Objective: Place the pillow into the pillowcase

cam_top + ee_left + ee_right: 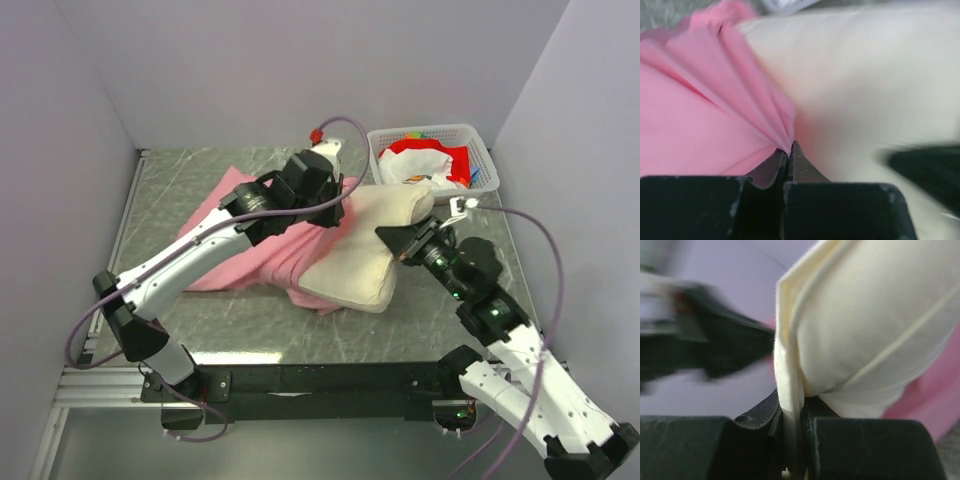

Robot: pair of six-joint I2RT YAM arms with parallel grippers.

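At frame centre, the left gripper (788, 152) pinches a gathered fold of the pink pillowcase (255, 255). Just right, the right gripper (791, 415) clamps the cream pillow (360, 255) by its edge.

L gripper (790, 152) & R gripper (790, 407) both pinched closed, arms reaching fwd.

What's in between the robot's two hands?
The pillow. In the top view, its cream bulk fills the gap between the left gripper, pinching the pillowcase, and the right gripper, pinching the pillow's edge.
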